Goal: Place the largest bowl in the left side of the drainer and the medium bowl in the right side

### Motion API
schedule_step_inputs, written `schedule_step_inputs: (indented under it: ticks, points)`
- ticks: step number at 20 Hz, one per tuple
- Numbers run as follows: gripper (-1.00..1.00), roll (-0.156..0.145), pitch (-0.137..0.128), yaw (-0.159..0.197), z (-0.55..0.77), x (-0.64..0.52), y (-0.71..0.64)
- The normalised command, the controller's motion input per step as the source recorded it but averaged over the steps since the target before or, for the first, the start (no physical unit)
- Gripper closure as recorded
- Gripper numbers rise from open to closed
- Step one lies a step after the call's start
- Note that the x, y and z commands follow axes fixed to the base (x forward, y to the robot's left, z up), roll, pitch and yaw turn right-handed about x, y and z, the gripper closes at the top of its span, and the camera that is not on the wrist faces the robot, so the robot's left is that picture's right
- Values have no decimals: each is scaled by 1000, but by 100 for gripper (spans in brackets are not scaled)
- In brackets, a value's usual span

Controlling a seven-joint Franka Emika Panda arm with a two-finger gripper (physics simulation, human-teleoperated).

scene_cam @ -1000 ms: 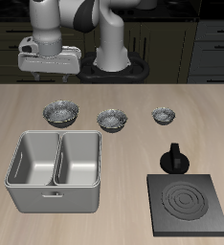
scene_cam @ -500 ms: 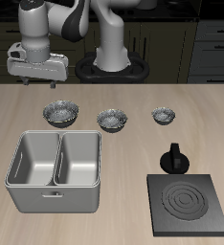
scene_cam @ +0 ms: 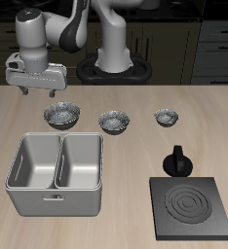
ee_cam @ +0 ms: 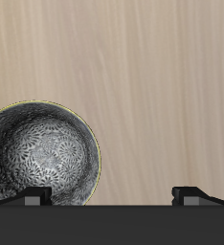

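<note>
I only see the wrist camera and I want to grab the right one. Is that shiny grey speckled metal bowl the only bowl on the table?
Observer: No. Three stand in a row. Yours is the largest shiny grey speckled metal bowl, at one end, with the medium shiny grey speckled metal bowl next to it.
Operator: Where is the thing I put it in?
Observer: The grey metal two-compartment drainer sits nearer the table's front edge than the bowls, and both its compartments are empty.
Operator: Are my jaws touching the bowl?
Observer: No. The open jaws hang in the air, clear of it, holding nothing.
</note>
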Motion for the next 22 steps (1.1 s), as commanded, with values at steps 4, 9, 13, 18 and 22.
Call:
schedule_step_inputs:
  ticks: [4,9,13,18,22]
  points:
    - [-100,57,14,-21,-326,-8,-52]
    - [-100,24,39,-3,-336,-2,-2]
    - [-100,-11,44,-50,-318,-12,-25]
    - [100,0,31,-39,-223,52,46]
    - [100,43,23,2,-140,40,168]
